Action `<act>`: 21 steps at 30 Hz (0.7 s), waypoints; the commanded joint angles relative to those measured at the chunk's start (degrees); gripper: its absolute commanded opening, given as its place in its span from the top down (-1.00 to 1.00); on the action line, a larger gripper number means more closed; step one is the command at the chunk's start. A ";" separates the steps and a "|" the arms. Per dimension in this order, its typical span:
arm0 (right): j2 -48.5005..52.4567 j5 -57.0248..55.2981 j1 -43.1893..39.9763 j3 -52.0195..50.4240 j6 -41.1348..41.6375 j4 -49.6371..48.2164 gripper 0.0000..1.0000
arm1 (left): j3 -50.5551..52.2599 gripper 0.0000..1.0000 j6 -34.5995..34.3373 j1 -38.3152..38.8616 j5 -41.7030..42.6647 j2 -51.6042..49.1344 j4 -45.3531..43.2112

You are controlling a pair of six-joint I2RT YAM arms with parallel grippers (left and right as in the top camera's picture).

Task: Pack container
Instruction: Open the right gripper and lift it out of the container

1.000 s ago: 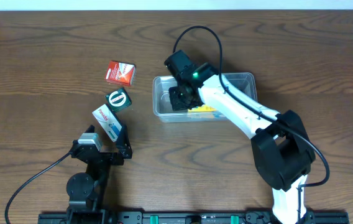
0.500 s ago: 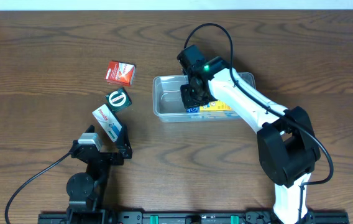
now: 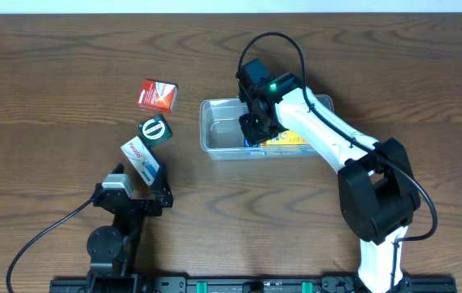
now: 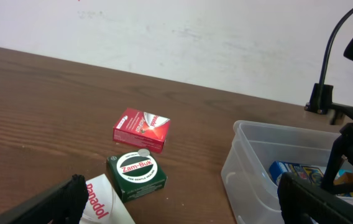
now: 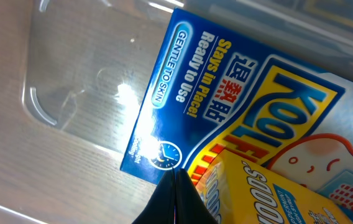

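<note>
Mid-table, rt of ctr: clear container [image 3: 217,132] holds blue pack [image 5: 201,93] + yellow box [image 5: 270,196]. R gripper [image 3: 251,132] inside it, fingers together, nothing gripped; prob nudging pack flat. L gripper [image 3: 141,191] fingers wide apart, empty. Next: lift out, fetch red box [image 3: 158,94], green box [image 3: 154,130], white box [image 3: 140,156] left of container

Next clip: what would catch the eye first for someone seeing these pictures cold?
The right gripper, jaws shut, reaches down into the clear container at mid-table, just above a blue Kool box lying inside. To the container's left, three small boxes sit on the wood: a red box, a green Zam-Buk box and a white Panadol box.
</note>
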State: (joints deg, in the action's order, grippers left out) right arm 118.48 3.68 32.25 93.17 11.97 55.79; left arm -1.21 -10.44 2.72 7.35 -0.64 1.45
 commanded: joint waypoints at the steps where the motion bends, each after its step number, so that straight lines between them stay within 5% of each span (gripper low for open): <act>1: 0.09 0.04 -0.79 -0.31 -4.31 0.57 0.97 | 0.98 -0.96 0.52 -0.24 1.16 0.04 1.90; 14: 0.09 0.35 -0.79 -0.28 -6.91 1.36 0.97 | 0.98 -0.96 0.55 -0.24 1.16 0.04 1.90; 21: 0.02 3.93 -0.79 2.12 -5.55 0.20 0.65 | 0.98 -0.96 0.55 -0.24 1.16 0.04 1.90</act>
State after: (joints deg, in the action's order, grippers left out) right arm 118.48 5.98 32.25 93.21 6.07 55.99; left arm -1.21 -10.46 2.72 7.35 -0.64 1.45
